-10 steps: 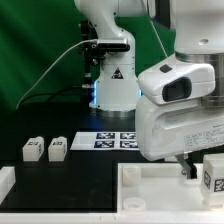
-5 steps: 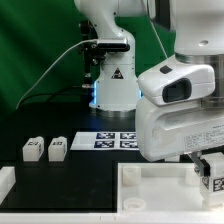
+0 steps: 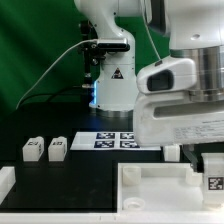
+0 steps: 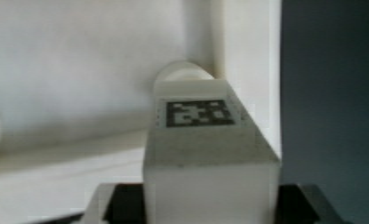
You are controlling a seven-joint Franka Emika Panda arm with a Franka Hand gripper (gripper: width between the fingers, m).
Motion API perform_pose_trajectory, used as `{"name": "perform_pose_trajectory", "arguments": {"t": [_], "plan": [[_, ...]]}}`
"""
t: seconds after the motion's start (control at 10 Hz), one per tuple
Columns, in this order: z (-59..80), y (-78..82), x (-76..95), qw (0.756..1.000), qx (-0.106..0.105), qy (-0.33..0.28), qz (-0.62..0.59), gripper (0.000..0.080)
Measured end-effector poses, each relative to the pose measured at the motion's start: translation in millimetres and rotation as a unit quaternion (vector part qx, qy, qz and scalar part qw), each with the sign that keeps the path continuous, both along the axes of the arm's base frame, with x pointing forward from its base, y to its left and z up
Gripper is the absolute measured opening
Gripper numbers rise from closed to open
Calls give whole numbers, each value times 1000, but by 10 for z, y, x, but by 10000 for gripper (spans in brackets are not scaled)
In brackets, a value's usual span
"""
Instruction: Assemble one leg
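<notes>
Now the gripper (image 3: 212, 168) clasps a leg (image 4: 207, 160) upright at the tray's (image 3: 150, 182) right end in the exterior view, tag (image 4: 199, 113) facing outward.

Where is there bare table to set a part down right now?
The widest free patch is the black table on the camera's side of the marker board, between the two loose legs and the white tray piece. It is crowded at the exterior view's right, where the jaws hold the leg over that tray.
</notes>
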State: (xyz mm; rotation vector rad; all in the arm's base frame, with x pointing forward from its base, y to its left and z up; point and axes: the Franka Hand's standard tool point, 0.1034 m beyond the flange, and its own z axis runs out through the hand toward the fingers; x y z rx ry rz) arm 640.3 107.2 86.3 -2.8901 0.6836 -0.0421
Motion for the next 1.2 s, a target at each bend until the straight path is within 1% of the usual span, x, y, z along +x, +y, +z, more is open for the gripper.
{"name": "perform_pose_trajectory", "arguments": {"t": [0.1, 0.2, 0.5, 0.6, 0.7, 0.8, 0.9, 1.0, 1.1, 1.2], "plan": [[0, 2, -21, 996, 5, 9, -90, 296], [0, -13, -20, 984, 8, 23, -177, 296], [-1, -27, -34, 958, 19, 47, -284, 297], [-10, -13, -48, 933, 25, 59, -354, 298], [-16, 30, -73, 898, 31, 73, -433, 298], [-15, 75, -79, 856, 41, 88, -508, 298], [-11, 107, -82, 842, 46, 93, -530, 298], [-10, 106, -85, 853, 44, 91, -512, 298], [-19, 112, -89, 854, 44, 91, -510, 367], [-23, 112, -91, 877, 39, 84, -471, 367]]}}
